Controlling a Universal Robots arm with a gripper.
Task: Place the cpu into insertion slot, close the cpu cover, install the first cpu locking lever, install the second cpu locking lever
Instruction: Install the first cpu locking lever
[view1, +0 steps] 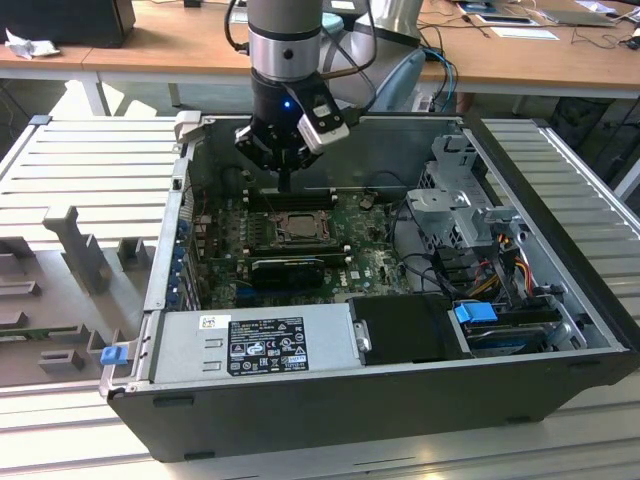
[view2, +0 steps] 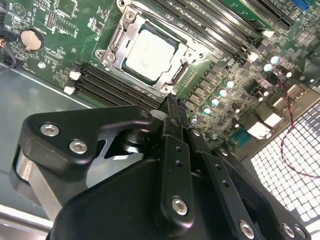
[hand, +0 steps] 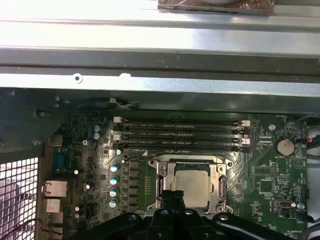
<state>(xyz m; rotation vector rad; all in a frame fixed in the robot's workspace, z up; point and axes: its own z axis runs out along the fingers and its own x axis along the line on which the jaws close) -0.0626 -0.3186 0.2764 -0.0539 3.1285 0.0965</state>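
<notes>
While silver-grey square cpu is sitting in dark metal-rimmed insertion slot, thin frame cpu cover down, black gripper is hovering closed, empty; latching unclear.

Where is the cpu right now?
In both wrist views the cpu sits in the insertion slot on the green board, next to the black memory slots, with the gripper close by.

White label on power supply, print illegible
</notes>
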